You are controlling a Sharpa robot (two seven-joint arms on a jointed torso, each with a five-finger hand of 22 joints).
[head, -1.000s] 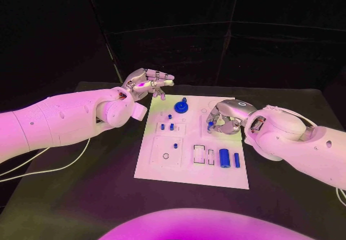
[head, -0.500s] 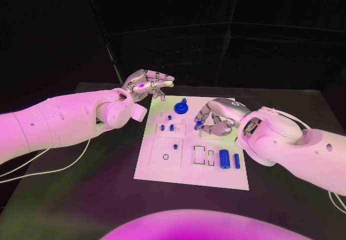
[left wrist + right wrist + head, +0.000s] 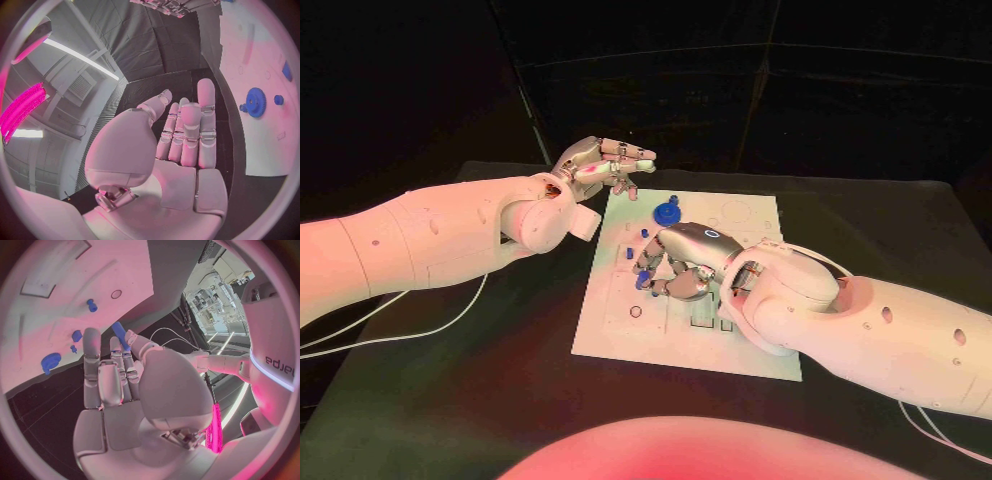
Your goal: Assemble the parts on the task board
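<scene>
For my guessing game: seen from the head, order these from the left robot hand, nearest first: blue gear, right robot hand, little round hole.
1. Blue gear, at the board's far end.
2. Right robot hand, over the board's middle.
3. Little round hole, in the board's near-left part.

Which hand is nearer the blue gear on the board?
The left hand, though narrowly. It hovers just off the board's far left corner, beside the gear. The right hand is over the board's middle, nearer the robot than the gear, pinching a small blue part.
</scene>
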